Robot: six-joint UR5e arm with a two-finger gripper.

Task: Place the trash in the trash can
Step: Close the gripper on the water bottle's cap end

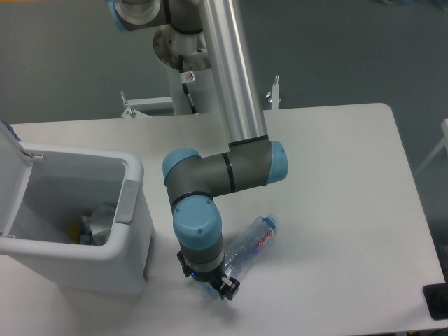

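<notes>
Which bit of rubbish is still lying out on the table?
The clear plastic bottle with the blue cap, beside the gripper; other rubbish sits inside the bin.

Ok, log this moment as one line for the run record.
arm: low over bottle base | hand: at bottle, grip unclear | bottle: lying on table | bin: lid open, trash inside

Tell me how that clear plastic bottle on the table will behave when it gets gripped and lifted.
The bottle looks empty and see-through, so it is probably light for its size. Its thin clear wall will likely buckle under the tool, so the grip may slip. Lying on its side on the table, its rounded body could roll if nudged.
</notes>
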